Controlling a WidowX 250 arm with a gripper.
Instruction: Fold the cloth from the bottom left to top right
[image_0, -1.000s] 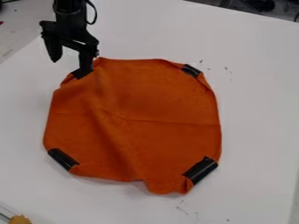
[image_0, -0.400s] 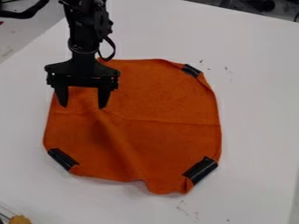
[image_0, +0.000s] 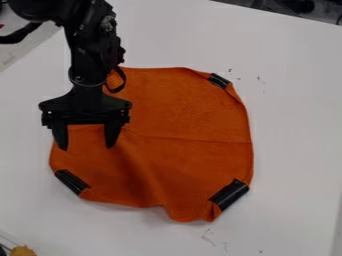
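The gripper (image_0: 87, 148) has 2 fingers, spread above the orange cloth (image_0: 180, 120). The cloth's left edge runs near 1 fingertip, white table (image_0: 23, 135) beyond; 1 black corner patch (image_0: 71, 181) lies nearest the fingers.

The top edge cuts off the arm (image_0: 93, 55), which hides the upper left corner of the cloth (image_0: 187, 120). The bottom edge cuts off a yellowish thing (image_0: 23, 251) at lower left.
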